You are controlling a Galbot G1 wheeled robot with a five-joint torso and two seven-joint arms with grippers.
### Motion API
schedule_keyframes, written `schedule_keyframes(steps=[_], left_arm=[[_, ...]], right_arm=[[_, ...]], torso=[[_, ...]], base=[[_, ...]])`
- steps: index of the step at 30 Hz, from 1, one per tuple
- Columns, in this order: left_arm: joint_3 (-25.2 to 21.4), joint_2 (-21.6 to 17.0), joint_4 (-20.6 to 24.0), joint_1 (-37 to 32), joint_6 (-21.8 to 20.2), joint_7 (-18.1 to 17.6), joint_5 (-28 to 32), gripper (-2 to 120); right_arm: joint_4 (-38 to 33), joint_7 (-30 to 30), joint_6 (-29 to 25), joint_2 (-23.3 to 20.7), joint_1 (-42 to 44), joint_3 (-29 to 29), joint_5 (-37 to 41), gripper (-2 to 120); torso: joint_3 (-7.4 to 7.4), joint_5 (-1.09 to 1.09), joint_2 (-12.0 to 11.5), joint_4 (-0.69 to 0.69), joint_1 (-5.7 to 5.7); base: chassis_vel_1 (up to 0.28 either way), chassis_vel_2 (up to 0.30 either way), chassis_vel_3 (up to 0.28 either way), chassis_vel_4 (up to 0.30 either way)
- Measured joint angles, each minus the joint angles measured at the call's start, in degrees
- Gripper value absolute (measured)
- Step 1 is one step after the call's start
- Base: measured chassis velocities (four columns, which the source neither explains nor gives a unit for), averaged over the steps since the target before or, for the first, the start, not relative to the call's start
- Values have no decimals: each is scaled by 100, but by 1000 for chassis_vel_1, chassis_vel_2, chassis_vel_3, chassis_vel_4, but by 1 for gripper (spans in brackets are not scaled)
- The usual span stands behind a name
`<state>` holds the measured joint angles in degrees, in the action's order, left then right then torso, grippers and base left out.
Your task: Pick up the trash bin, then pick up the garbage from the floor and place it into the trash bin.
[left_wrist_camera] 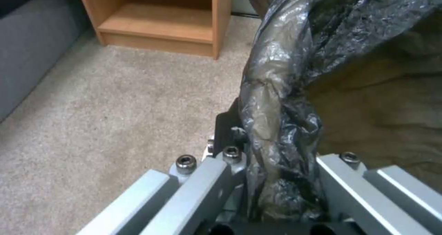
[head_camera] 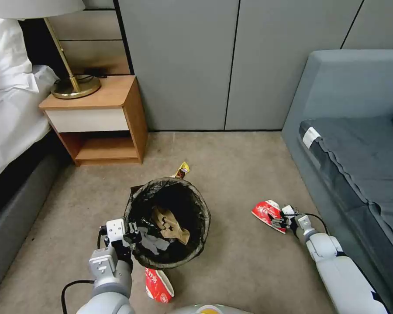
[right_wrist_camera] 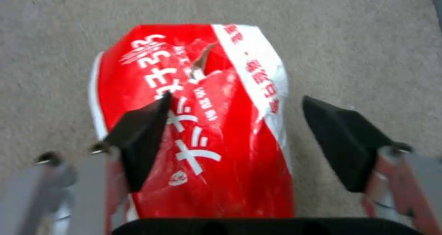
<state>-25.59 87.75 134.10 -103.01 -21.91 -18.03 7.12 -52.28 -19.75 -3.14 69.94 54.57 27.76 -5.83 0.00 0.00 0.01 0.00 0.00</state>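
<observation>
Right gripper (right_wrist_camera: 232, 138) straddles red-and-white snack wrapper (right_wrist_camera: 198, 124), fingers spread.
Light, crinkly, likely slippery; left gripper (left_wrist_camera: 271, 179) pinches trash bin (head_camera: 168, 220) rim.

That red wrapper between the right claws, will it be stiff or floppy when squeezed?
The red wrapper looks creased and torn, so it will probably crumple and flop rather than hold its shape. Its glossy surface may slip a little. It seems thin, likely very light. The right gripper is open around it.

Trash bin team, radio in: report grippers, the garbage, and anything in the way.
Left gripper shut on trash bin rim. Right gripper open, fingers astride red-and-white wrapper on the carpet. Nothing in the way.
</observation>
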Motion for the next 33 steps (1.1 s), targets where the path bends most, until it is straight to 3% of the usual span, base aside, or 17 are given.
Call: schedule_keyframes(steps=[2,4,8,10,12,14,19,28,33], left_arm=[[0,0,0,0,0,0,0,1],[0,-5,0,8,0,0,0,1],[0,-5,-3,24,1,0,3,1],[-1,-5,-11,32,1,0,7,1],[0,-5,-13,32,0,0,7,1],[-1,-5,-16,32,1,0,9,1],[-1,-4,-16,29,0,0,10,1],[4,0,-8,15,0,0,0,1],[11,5,5,3,1,0,-16,1]], right_arm=[[-2,4,-1,4,0,-6,6,67],[-12,50,-5,35,-5,-44,54,54],[-12,70,-6,63,-9,-65,75,45],[-1,78,-12,96,-13,-74,86,32],[4,78,-15,100,-13,-75,86,30],[17,87,-36,114,-13,-75,90,18],[14,109,-77,118,-6,-73,117,0],[-86,183,-164,103,17,-71,203,0],[-648,456,-257,83,153,-105,498,0]], torso=[[0,0,0,0,0],[0,0,0,0,0],[0,0,0,0,0],[0,0,0,0,0],[0,0,0,0,0],[0,-1,0,-1,0],[0,2,0,1,0],[0,1,0,0,0],[0,1,0,0,0]], base=[[0,0,0,0],[0,0,0,0],[0,0,0,0],[0,0,0,0],[0,0,0,0],[0,0,0,0],[0,0,0,0],[0,0,0,0],[0,0,0,0]])
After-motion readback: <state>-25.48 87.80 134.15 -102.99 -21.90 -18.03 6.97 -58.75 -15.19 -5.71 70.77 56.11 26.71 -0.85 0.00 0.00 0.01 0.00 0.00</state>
